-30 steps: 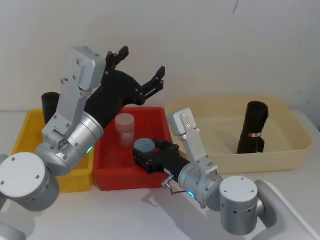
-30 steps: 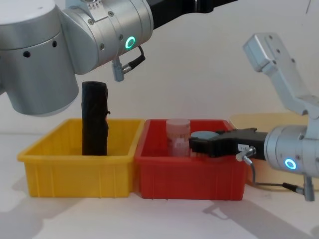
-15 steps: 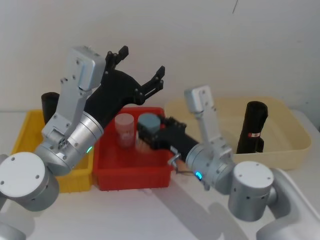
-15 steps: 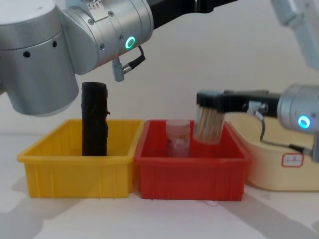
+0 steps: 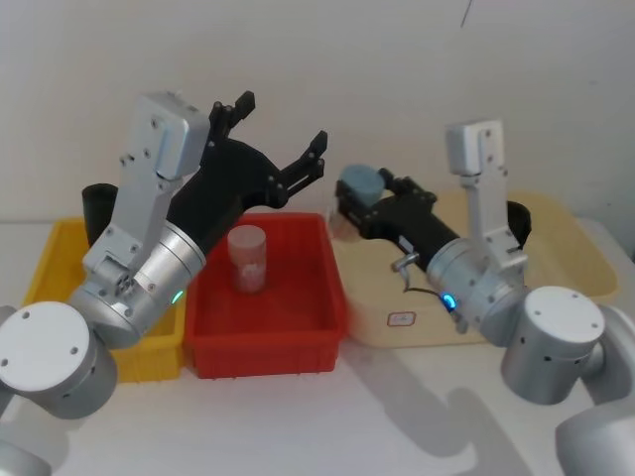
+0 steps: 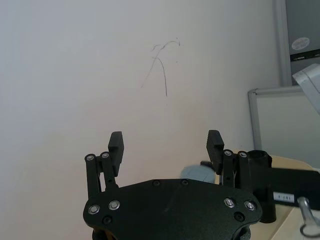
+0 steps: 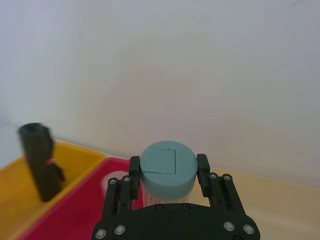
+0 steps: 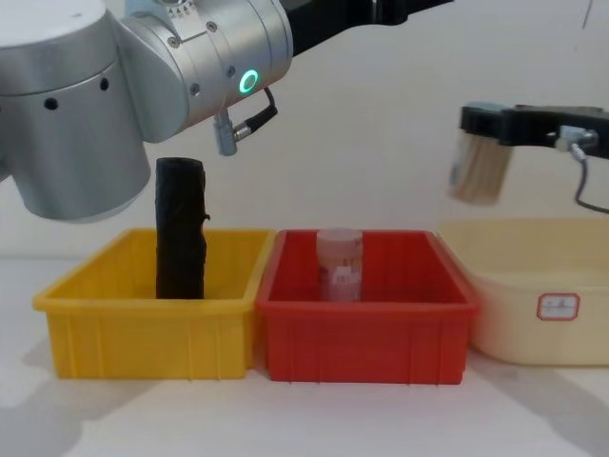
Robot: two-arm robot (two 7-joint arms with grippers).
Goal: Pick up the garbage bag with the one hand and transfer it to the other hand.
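Above the cream tub point(image 5: 580, 260), your right gripper point(image 5: 349, 203) clamps a grey-capped jar point(image 5: 359, 185); left gripper point(image 5: 270, 134) hovers spread wide, empty. The garbage bag point(image 5: 517, 220) stands in that tub.

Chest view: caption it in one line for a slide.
Right hand holds a capped container above the beige tub; red bin and yellow bin below.

I work in a lab: a bare white wall point(image 5: 397, 59) behind my bench point(image 8: 285, 419), with plastic sorting bins: yellow point(image 8: 143, 324), red point(image 8: 366, 333), cream point(image 8: 533, 305).
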